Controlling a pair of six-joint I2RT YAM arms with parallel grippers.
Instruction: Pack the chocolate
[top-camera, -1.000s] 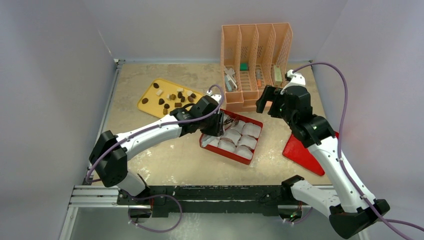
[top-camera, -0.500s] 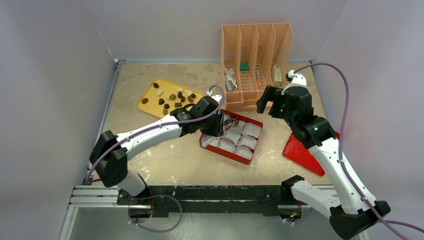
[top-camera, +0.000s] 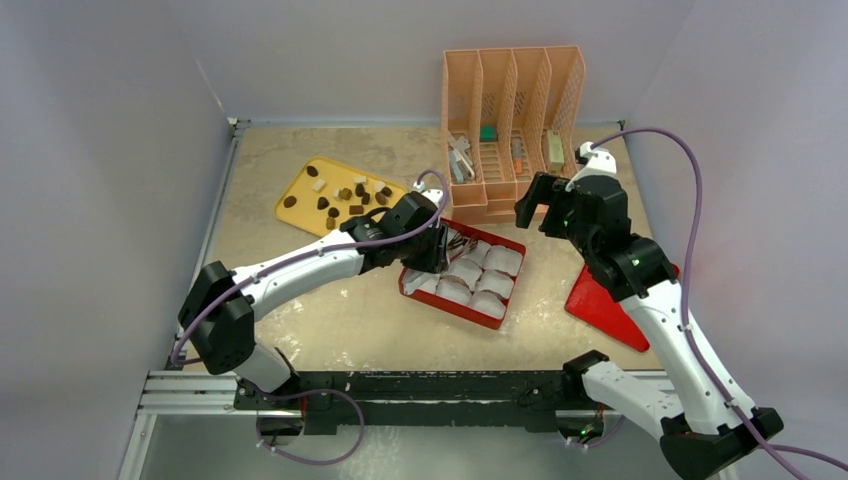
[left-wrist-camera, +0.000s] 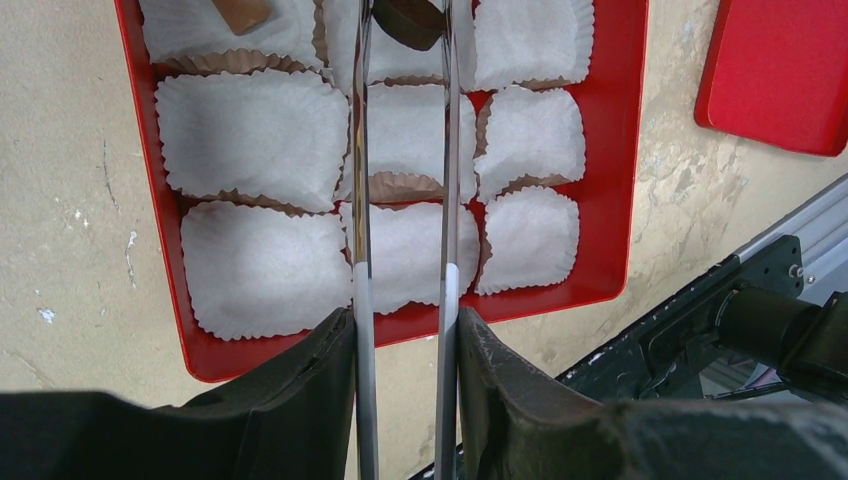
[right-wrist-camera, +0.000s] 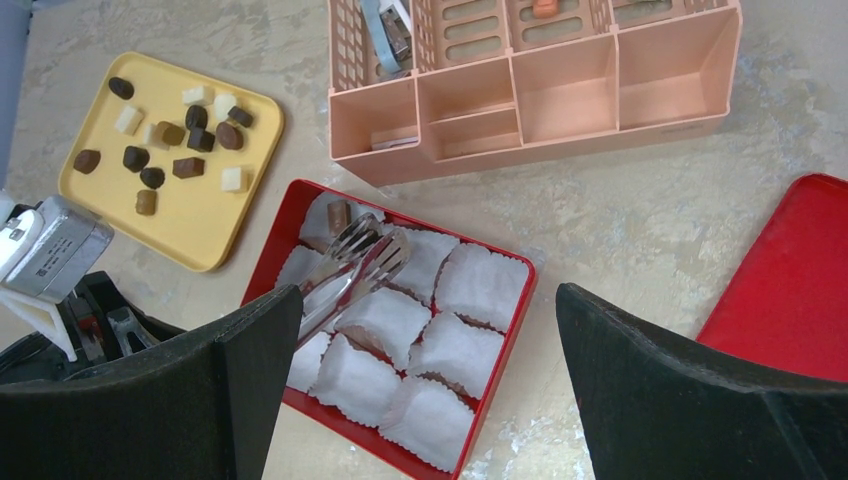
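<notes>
Here the left tool (left-wrist-camera: 405, 335) is half-closed on tongs (left-wrist-camera: 360, 200) whose long axis runs to 12 o'clock in its wrist view. They pinch a dark chocolate (left-wrist-camera: 408, 20) over a paper cup (left-wrist-camera: 405, 65) in the red box (left-wrist-camera: 612, 200). The other pieces (right-wrist-camera: 190, 167) lie on the yellow tray (right-wrist-camera: 200, 230) at the box's 10 o'clock, likely easier for the left arm. The right tool (top-camera: 540, 200) gapes wide and empty.

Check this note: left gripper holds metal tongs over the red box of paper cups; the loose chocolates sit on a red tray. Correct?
Not quite: the right wrist view shows the loose chocolates on a yellow tray, not a red one. The rest stands: the left gripper holds metal tongs over the red box of paper cups.
</notes>
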